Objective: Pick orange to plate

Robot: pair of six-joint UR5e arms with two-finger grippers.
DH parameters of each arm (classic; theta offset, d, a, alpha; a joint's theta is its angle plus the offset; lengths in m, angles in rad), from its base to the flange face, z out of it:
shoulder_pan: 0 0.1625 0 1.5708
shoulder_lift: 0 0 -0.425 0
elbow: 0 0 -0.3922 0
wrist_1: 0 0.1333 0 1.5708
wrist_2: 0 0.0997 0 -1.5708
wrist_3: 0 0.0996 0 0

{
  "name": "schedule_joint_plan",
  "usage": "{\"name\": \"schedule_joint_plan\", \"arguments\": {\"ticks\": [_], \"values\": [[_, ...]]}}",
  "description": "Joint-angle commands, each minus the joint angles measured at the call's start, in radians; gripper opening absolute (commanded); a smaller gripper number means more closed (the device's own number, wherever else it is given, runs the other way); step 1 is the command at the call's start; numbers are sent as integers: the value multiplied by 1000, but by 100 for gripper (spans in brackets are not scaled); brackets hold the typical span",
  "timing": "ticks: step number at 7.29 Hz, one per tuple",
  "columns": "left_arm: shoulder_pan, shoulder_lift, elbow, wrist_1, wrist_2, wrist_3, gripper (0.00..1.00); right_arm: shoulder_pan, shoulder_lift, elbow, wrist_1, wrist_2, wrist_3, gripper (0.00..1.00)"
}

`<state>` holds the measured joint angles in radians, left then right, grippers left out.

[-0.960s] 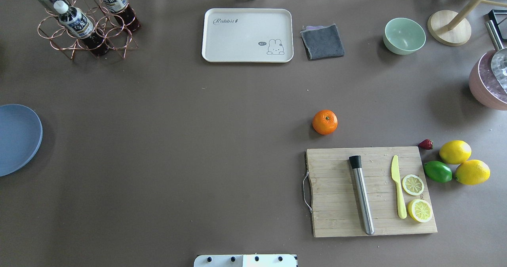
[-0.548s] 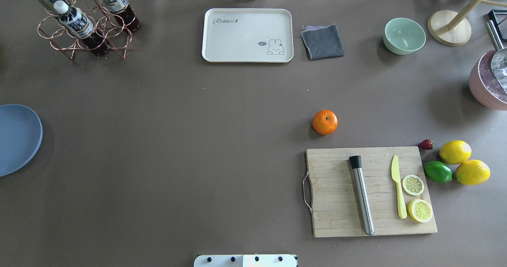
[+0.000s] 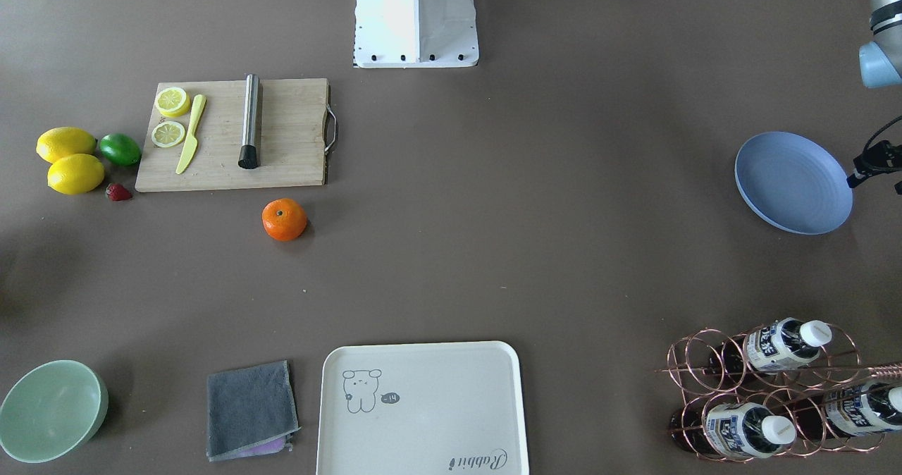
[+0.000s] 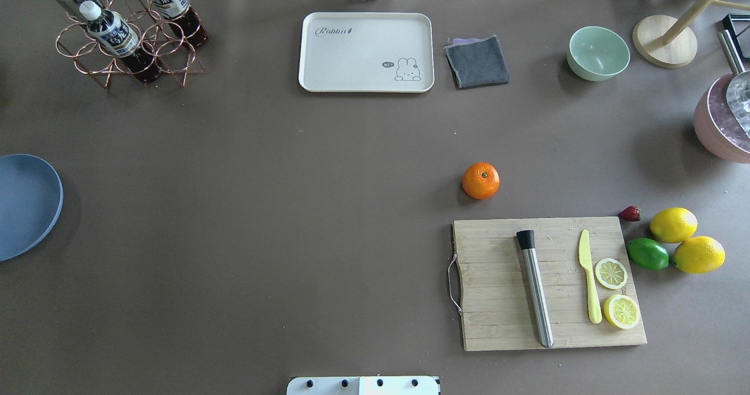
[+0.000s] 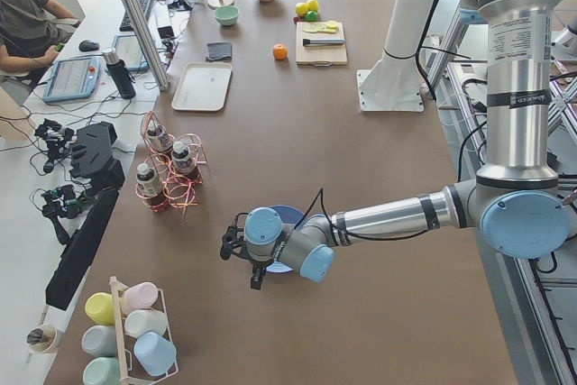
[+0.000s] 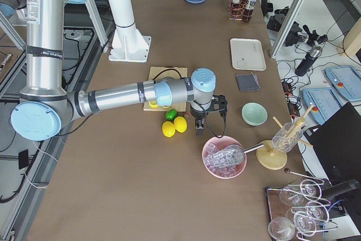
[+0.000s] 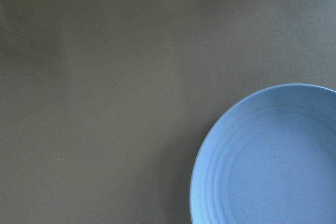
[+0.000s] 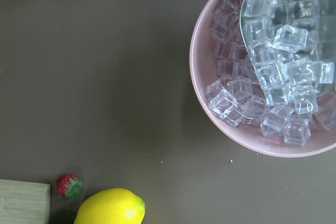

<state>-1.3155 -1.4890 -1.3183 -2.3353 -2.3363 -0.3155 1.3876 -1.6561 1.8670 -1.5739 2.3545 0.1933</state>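
Brown table, arms at opposite ends.
Left gripper hangs just beside the plate; right gripper is between the lemons and the ice bowl. Both are open and empty. Orange is well apart from both, nearer the right gripper, by the cutting board.

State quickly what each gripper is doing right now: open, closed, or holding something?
Left gripper: open; holding nothing.
Right gripper: open; holding nothing.

wooden board, matt plate, glossy orange
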Motion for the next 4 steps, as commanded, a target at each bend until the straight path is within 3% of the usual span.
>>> {"name": "schedule_joint_plan", "arguments": {"ticks": [1, 3, 4], "values": [[30, 4, 88, -160, 17, -11, 98, -1, -1, 1, 0, -4, 0, 100], [81, 7, 100, -199, 50, -24, 97, -1, -2, 0, 0, -4, 0, 100], [84, 7, 106, -199, 52, -25, 86, -1, -4, 0, -2, -4, 0, 100]]}}
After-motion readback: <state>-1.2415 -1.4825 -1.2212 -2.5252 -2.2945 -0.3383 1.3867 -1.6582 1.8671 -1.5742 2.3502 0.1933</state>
